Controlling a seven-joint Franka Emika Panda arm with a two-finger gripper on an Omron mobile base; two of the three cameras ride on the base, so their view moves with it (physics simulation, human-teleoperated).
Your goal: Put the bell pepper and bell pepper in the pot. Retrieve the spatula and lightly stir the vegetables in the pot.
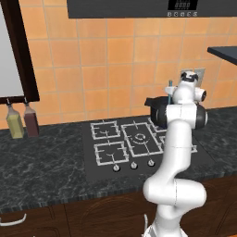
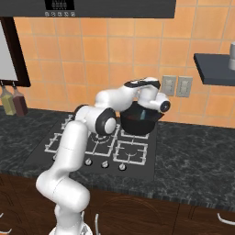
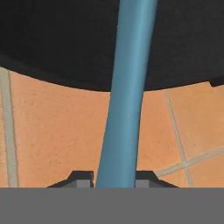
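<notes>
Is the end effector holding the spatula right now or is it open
Shut on it. In the hand view the end effector clamps the spatula handle between both fingertips, reaching toward the pot.

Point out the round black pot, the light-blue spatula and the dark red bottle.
Round black pot (image 2: 137,125): right base view, on its dark outer wall.
Light-blue spatula (image 3: 124,105): hand view, on the middle of its thin handle.
Dark red bottle (image 1: 31,123): left base view, on its body, below the window frame.
</notes>
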